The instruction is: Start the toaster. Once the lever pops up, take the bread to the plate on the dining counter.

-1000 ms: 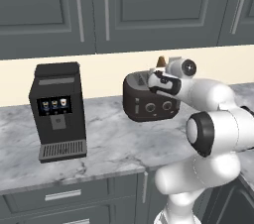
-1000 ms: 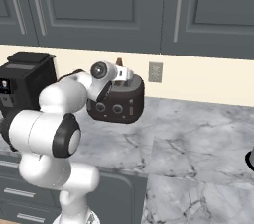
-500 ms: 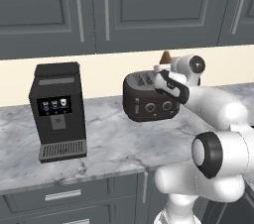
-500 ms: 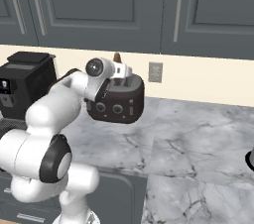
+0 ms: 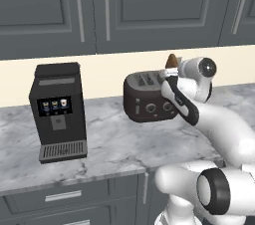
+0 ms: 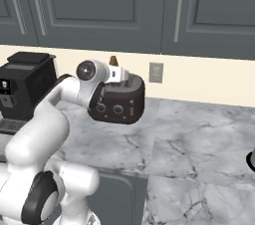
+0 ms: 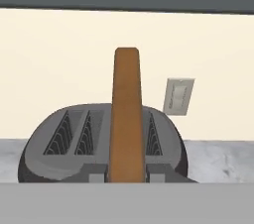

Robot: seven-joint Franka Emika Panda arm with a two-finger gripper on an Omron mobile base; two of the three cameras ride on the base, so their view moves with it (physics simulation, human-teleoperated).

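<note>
Arm swung right; brown bread (image 7: pixel 126 114) upright between fingers (image 7: pixel 97 172).

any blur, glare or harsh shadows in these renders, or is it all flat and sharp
Left base view: even flat light, the toaster sharp. Right base view: no glare on the marble worktop. Hand view: slightly soft, the bread seen edge-on in the shut tool, no distortion.

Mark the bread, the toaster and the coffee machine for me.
bread (image 7: pixel 126 114): hand view, on the middle of its brown edge, held upright.
toaster (image 5: pixel 147 104): left base view, on its dark front above the knobs.
coffee machine (image 5: pixel 57 114): left base view, on its black front below the screen.
</note>
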